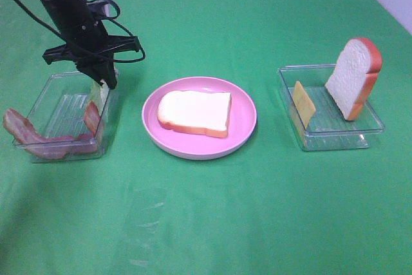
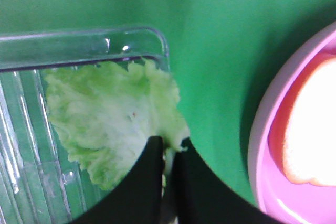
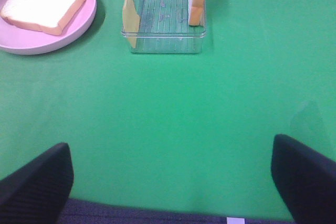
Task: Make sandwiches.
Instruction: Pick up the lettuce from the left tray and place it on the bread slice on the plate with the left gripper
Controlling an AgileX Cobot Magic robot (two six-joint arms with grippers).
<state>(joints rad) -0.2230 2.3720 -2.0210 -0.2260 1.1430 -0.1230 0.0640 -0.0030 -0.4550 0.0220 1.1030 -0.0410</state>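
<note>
One white bread slice [image 1: 194, 112] with orange-brown crust lies flat on the round pink plate [image 1: 241, 130]; it also shows in the right wrist view [image 3: 42, 8]. My left gripper [image 1: 105, 82] is at the right rim of the left clear tray [image 1: 50, 92], shut on a pale green lettuce leaf [image 2: 113, 116]. Two reddish-brown bacon strips [image 1: 38, 138] lie in that tray. A second bread slice [image 1: 353, 76] and a yellow cheese square [image 1: 303, 102] stand on edge in the right clear tray [image 1: 335, 134]. My right gripper [image 3: 170, 182] is open, over bare cloth, out of the high view.
Green cloth [image 1: 212, 223] covers the table. The plate's pink rim [image 2: 260, 156] lies close beside my left gripper. The right tray [image 3: 165, 43] stands ahead of the right gripper, with the cheese [image 3: 129, 11] leaning at its wall.
</note>
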